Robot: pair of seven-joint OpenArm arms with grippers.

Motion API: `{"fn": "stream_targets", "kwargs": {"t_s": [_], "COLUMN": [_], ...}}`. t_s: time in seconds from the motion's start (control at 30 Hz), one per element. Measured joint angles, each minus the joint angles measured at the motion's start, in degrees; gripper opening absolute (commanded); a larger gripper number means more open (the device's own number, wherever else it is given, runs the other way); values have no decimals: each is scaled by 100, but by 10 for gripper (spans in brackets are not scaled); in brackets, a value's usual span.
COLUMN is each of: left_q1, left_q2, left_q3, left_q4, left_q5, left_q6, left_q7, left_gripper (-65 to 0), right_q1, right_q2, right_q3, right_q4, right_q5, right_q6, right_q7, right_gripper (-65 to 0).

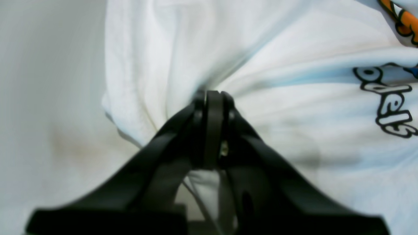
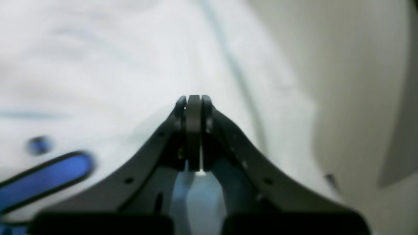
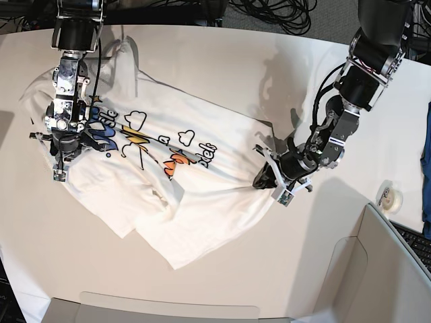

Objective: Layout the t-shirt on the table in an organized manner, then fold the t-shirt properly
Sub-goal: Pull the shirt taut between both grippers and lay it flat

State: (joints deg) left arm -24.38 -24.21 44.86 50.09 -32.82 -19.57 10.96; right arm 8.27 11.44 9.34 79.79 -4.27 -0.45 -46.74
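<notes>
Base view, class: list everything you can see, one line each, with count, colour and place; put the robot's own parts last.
t-shirt: one, white with colourful print, rumpled mid-table.
table: one, white, under everything.
tape roll: one, pale, table's right edge.
dark blue cloth: one, far right edge.
keyboard: one, black, lower right.
cables: several, black, behind the table.
left gripper: black, jaws shut on the t-shirt.
right gripper: black, jaws shut on the t-shirt.

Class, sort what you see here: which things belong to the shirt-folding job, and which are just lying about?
Part of the job:
- t-shirt, crumpled and pulled between the arms
- table
- left gripper, shut on the t-shirt's edge
- right gripper, shut on the t-shirt

Lying about:
- tape roll
- dark blue cloth
- keyboard
- cables
</notes>
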Motion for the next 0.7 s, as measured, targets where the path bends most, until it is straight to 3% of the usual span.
{"fn": "stream_targets", "kwargs": {"t_s": [0.13,0.23,0.37,0.57,0.7], "left_q1": [402,748,1045,1303,1567], "left_q2": [-214,-361,-505,-544,-894], "left_q3": [-39,-66,-74,-83,-85], "left_q4": [525,940,1241,1375,1945], "left_q5": [48,74,107,90,87], "left_q6": [208,299,345,389,306], "left_q7": [-83,-181,-264,-516,-219], "left_gripper": [-650,-650,-650,-650,-650], "right_q1": [96,238,350,407,407], "right_q2": [2,48,175,234,229], "right_q3": [-4,-11,85,844,1036], "right_q4": [-468,-754,-925,-1016,-1005], "right_q5": [-811,-1073,-1058,-1075,-1082], "right_q6": [-22,-24,9,-2,-24], "right_q7": [446,542,566,437,380], "right_gripper": [-650,-650,-650,-650,-650]}}
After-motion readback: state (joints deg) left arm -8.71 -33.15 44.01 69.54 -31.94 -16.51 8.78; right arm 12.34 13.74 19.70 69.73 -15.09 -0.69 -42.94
